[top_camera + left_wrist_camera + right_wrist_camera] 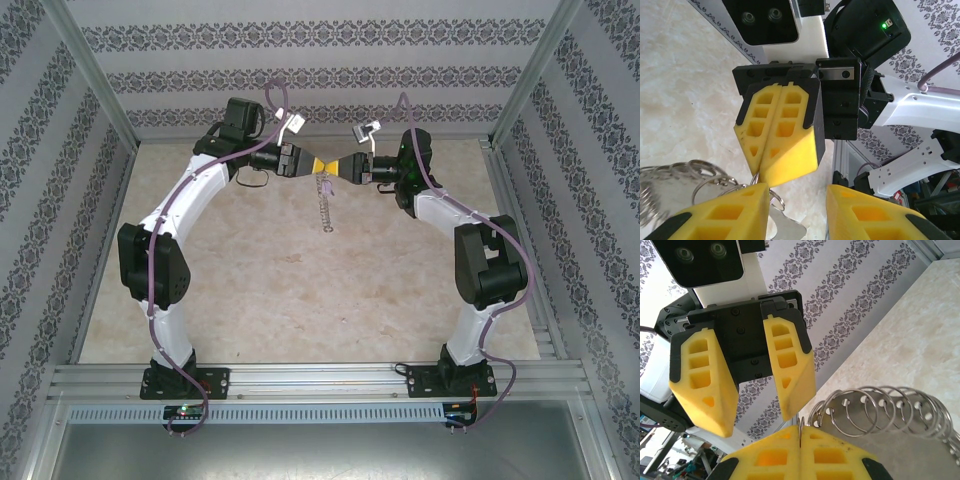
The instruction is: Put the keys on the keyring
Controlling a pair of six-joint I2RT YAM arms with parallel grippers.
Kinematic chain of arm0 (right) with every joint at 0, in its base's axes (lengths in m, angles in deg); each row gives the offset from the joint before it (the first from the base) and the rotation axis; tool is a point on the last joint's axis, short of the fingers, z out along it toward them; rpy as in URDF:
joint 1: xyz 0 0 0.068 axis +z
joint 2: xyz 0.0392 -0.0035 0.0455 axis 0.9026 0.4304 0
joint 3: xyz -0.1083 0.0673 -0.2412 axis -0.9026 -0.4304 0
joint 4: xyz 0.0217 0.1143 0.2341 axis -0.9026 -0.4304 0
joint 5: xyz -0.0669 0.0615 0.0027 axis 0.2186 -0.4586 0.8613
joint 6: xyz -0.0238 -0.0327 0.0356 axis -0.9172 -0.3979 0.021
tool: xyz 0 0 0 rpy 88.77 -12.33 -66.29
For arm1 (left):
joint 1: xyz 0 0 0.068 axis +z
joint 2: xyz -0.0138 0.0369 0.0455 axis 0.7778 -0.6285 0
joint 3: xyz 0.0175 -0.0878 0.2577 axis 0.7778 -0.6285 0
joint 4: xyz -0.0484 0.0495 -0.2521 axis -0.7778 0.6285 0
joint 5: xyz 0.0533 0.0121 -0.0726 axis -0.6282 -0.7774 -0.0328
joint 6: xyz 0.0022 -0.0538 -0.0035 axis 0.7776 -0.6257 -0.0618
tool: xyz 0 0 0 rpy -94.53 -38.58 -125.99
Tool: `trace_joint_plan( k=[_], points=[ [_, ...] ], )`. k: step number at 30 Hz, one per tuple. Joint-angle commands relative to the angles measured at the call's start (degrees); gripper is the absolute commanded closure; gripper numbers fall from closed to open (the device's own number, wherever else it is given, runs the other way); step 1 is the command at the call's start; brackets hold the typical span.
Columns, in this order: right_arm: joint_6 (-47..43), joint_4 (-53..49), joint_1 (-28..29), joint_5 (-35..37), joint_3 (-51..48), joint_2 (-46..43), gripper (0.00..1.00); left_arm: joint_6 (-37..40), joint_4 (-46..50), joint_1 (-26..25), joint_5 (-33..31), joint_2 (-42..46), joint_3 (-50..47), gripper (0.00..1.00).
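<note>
Held keyring (326, 205) hangs mid-air over far centre of table (250, 300), btw the two grippers.
R gripper (800, 434) clenched on its thin wire; L gripper (756, 420) faces it, released, fingers apart. Top view: ring edge-on, chain-like. R wrist view: loops fan out rightward like a coil. L wrist view: flat silvery keys (786, 229) by L finger, green LED (885, 24) on R arm.

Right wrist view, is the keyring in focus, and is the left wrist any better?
Right wrist: keyring sharp with bright glints, softening toward the right edge. Left wrist: worse, it's blurred and pale at lower left.
</note>
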Motion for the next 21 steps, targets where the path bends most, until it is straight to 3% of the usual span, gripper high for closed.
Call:
trace_joint_plan(
  k=[1, 21],
  points=[
    [-1.44, 1.55, 0.56, -1.2, 2.24, 0.18, 1.0, 1.29, 1.22, -0.63, 1.39, -0.94, 1.96, 0.65],
    [-2.29, 1.55, 0.15, -1.08, 0.58, -1.23, 1.0, 3.04, 2.0, 0.27, -0.86, -0.33, 1.7, 0.66]
  ],
)
